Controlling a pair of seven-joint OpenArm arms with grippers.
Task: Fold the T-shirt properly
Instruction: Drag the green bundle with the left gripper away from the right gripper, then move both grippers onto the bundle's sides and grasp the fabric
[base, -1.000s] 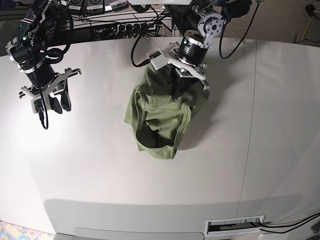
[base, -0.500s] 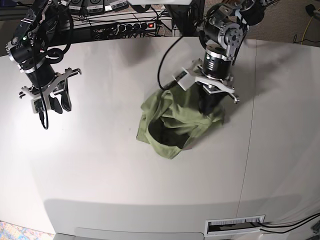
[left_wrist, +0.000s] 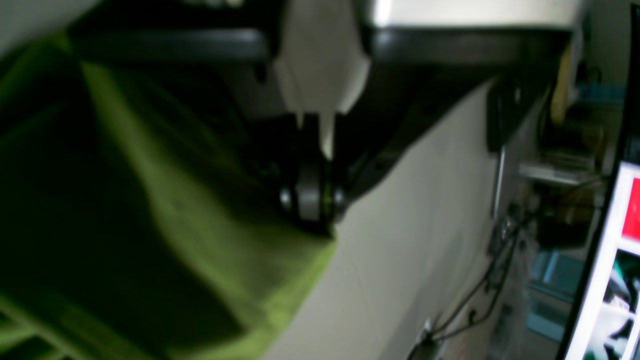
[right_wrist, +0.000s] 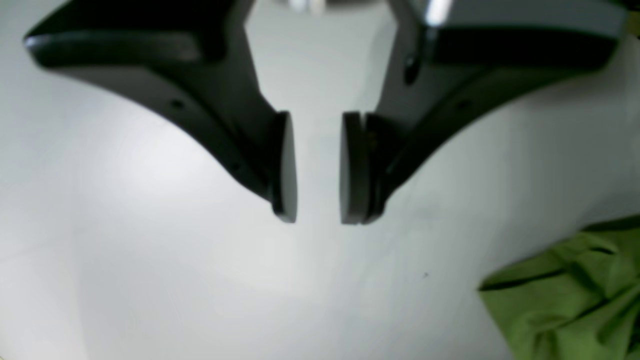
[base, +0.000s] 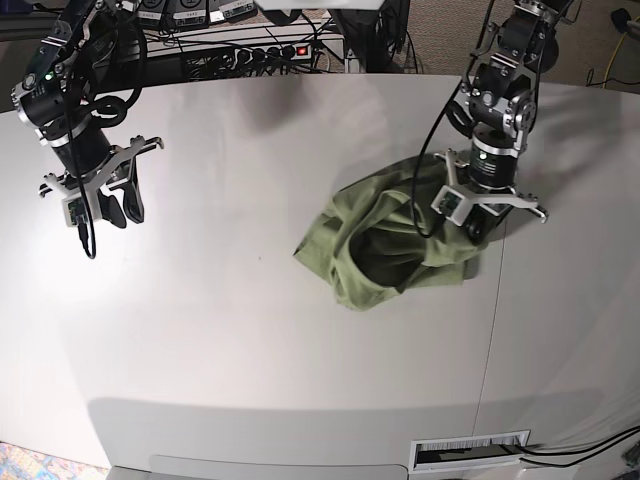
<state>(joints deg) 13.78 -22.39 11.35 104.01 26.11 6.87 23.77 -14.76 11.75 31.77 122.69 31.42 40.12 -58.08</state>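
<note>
The olive-green T-shirt lies crumpled right of the table's middle, with a dark opening facing up. My left gripper stands over the shirt's right edge, pointing down, shut on a pinch of the fabric. The left wrist view shows the closed fingertips biting the T-shirt well above the table. My right gripper hangs open over bare table at the far left, well away from the shirt. In the right wrist view nothing is between my right gripper's pads, and a corner of the T-shirt shows at the lower right.
A power strip and cables run along the table's back edge. A seam crosses the white table top on the right. A slotted vent sits at the front edge. A lit screen stands beyond the table.
My left gripper has dragged the T-shirt to the right and a little toward the front across the table, and the shirt has stretched out wider. The right arm has not moved.
</note>
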